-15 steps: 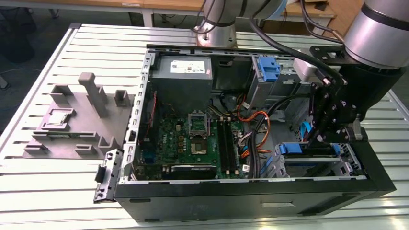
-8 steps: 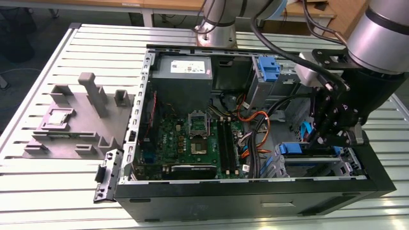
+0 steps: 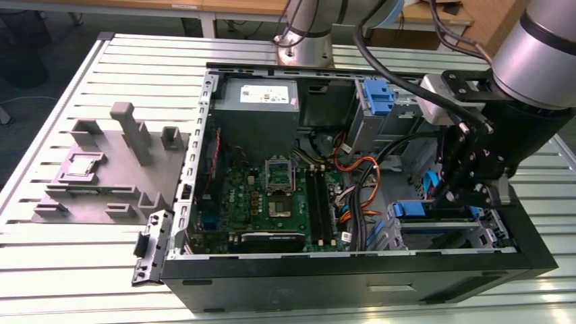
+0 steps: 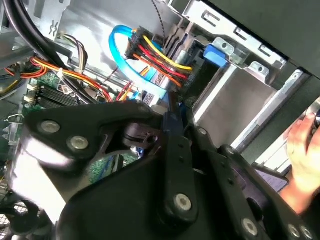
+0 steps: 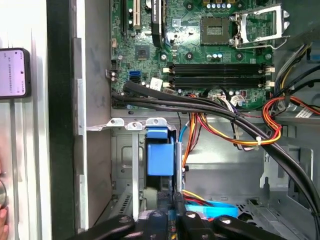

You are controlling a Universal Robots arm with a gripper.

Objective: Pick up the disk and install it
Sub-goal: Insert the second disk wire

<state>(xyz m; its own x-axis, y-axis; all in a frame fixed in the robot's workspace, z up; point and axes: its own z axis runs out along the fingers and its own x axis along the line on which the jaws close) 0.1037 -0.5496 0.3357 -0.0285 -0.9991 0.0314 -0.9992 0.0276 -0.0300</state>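
Black linkage of the hand (image 4: 165,125) filled the foreground of the second wrist view, its fingers drawn close together around a thin blue edge that I took for a rail of the disk (image 4: 172,117); the drive's body was hidden behind the linkage, so I could not tell for certain how much of it was held. In the first wrist view the fingers (image 5: 172,220) met at the same blue strip, poised over the metal drive bay (image 5: 220,170) beside a blue latch (image 5: 160,155). From the exterior view the hand (image 3: 470,196) hung inside the open computer case (image 3: 360,260), at the corner on that view's right, above the blue-tabbed bay (image 3: 409,209) and well apart from the motherboard (image 3: 270,196). A bundle of orange, red and yellow cables (image 5: 235,135) crossed just beside the bay. A person's hand (image 4: 305,150) showed outside the case wall.

By my judgement the pick-up was done and the installing was in hand: the disk needed to be aligned squarely with the bay guides, clear of the cables, before seating.
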